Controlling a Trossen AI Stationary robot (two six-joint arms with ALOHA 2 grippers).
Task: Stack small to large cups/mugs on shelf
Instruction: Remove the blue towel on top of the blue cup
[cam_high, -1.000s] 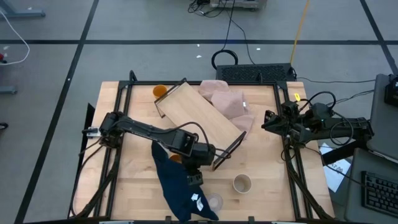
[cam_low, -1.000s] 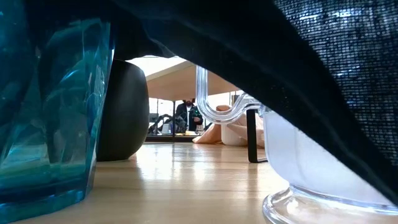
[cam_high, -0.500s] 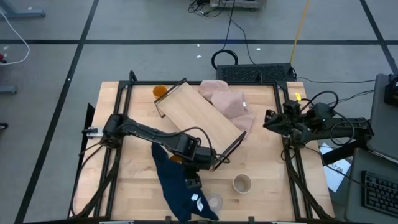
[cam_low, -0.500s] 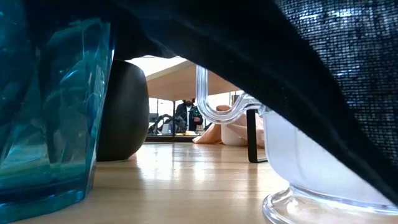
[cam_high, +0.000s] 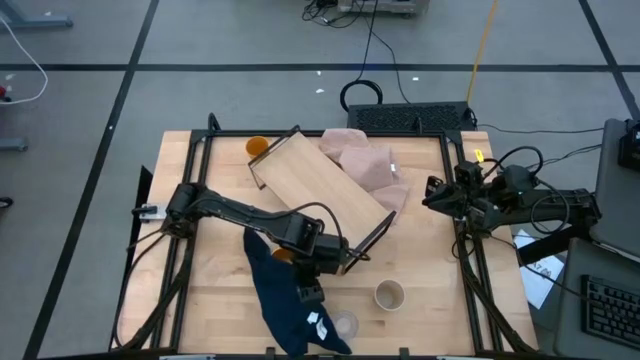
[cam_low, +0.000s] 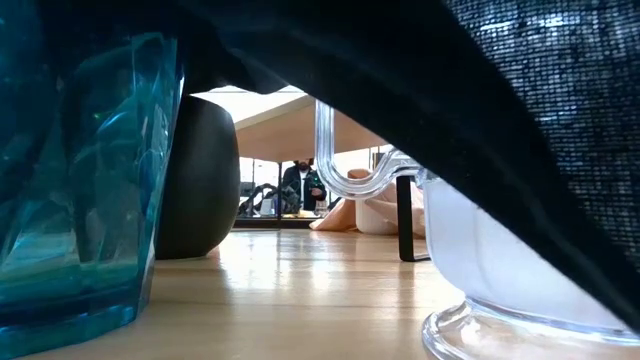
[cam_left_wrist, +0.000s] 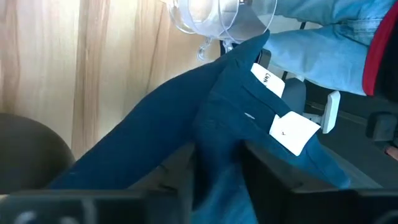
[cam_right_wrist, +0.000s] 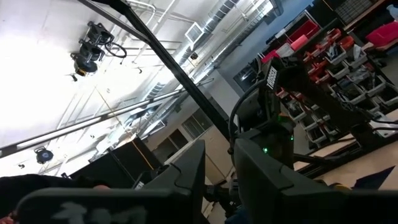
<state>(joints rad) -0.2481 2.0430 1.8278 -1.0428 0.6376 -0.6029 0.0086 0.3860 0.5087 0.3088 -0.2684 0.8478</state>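
Now the left tool (cam_high: 308, 288) has edged over the dark blue cloth (cam_high: 275, 295); whether it grips cannot be told. Just behind it, the small orange cup (cam_high: 283, 255) waits off the shelf (cam_high: 315, 180), so stacking likely hangs on clearing the cloth. The right arm idles well away.

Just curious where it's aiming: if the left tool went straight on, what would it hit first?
The dark blue cloth, right before the left tool; the clear cup lies farther on, depth unclear.
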